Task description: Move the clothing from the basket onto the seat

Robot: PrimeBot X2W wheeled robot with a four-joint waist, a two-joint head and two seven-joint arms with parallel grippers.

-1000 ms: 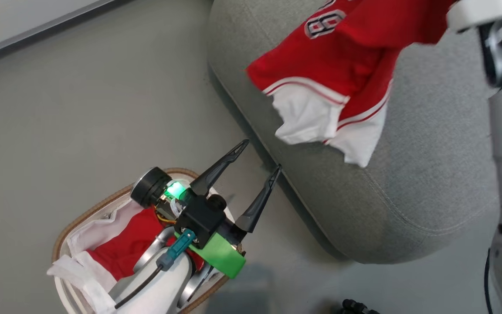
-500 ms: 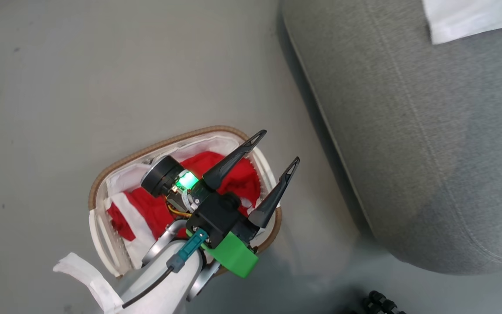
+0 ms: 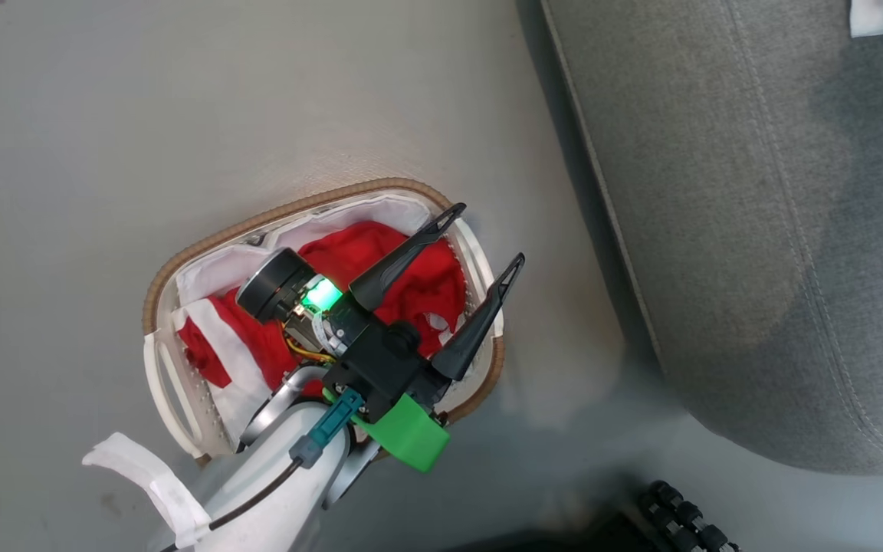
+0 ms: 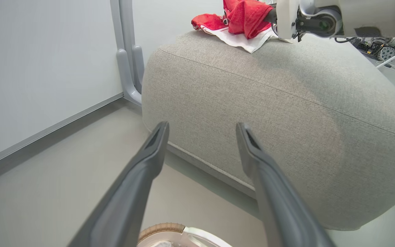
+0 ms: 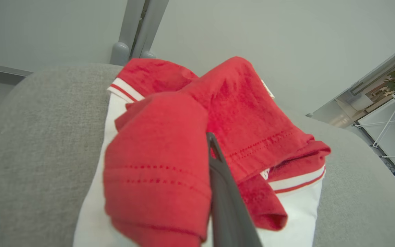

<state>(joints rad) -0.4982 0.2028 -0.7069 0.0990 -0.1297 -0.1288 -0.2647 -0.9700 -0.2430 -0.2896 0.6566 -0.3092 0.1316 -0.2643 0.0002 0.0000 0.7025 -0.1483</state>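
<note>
The white basket (image 3: 181,399) with a brown woven rim stands on the floor, and red and white clothing (image 3: 357,245) lies bunched in its liner. My left gripper (image 3: 490,232) hovers over the basket's right end, open and empty, its fingers pointing at the seat (image 3: 756,230). In the left wrist view the left gripper (image 4: 202,125) faces the seat's side (image 4: 286,113), with the basket's rim (image 4: 163,228) below. Another piece of clothing (image 5: 245,113) rests on top of the seat (image 5: 39,137). My right gripper (image 5: 208,135) is shut on it, red cloth draped over one finger.
The seat's rounded corner sits close to the right of the basket, with a narrow strip of floor between. A grey post (image 4: 129,68) and a pale wall stand behind the seat. A white strip of tape is stuck to my left forearm. Dark ribbed robot parts (image 3: 687,521) show below.
The head camera has swung toward the basket, so the seat and the held clothing slid off to the upper right. My left gripper has stayed open above the basket.
</note>
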